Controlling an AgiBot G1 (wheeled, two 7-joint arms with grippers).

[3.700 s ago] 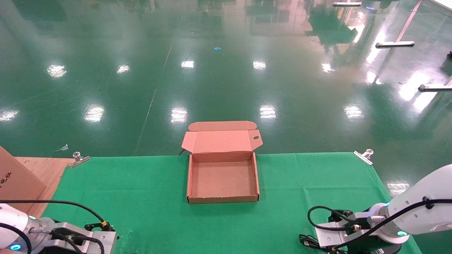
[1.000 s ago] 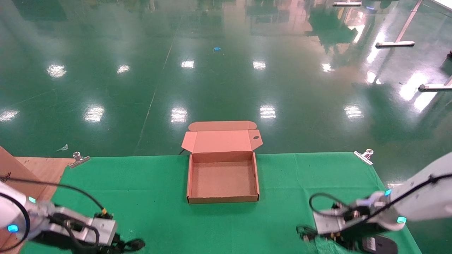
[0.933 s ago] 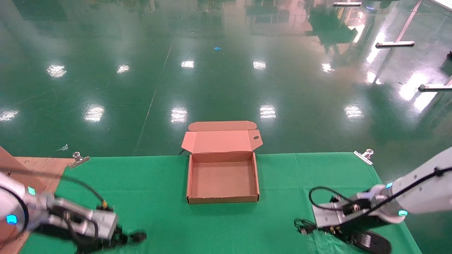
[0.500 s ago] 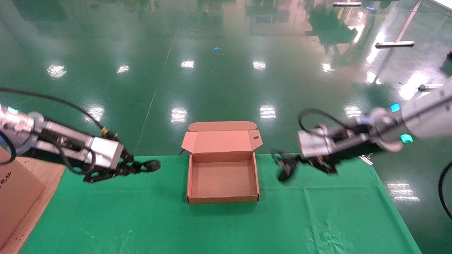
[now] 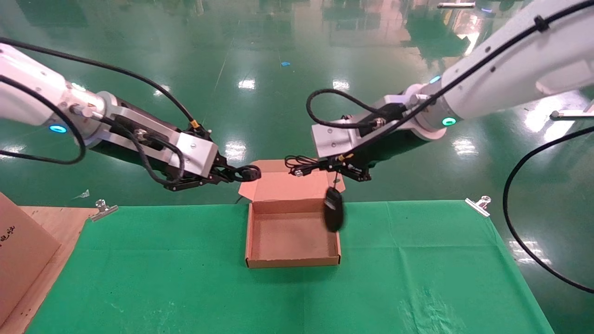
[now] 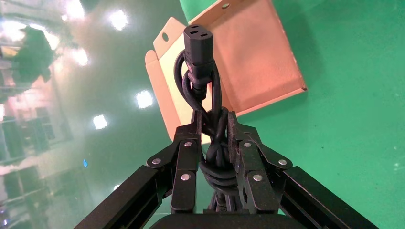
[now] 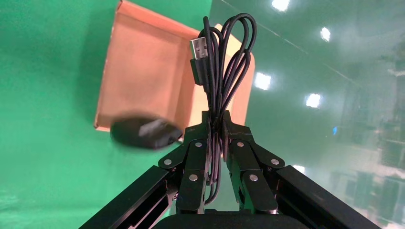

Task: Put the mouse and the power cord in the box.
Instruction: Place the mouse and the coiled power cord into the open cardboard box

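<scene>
Both my arms were raised and reaching inward over the far edge of the table [image 5: 185,278], wrists angled toward the open box [image 5: 292,260]. My left gripper [image 5: 232,174] was clamped on the cord [image 5: 248,173], held in the air just left of the lid [image 5: 290,185]. My right gripper [image 5: 345,170] pinched the mouse's cable [image 5: 301,164], bundled loops sticking out over the lid; the mouse [image 5: 333,209] dangled below it, over the box's right wall, blurred. The left wrist view showed my fingers [image 6: 185,157] squeezing the knotted cord [image 6: 205,114], its socket plug [image 6: 198,40] pointing out over the lid [image 6: 167,90]. The right wrist view showed the USB plug [image 7: 199,57] on the cable [image 7: 224,71] and the label side of the mouse [image 7: 141,132] near the box's [image 7: 143,71] front corner.
</scene>
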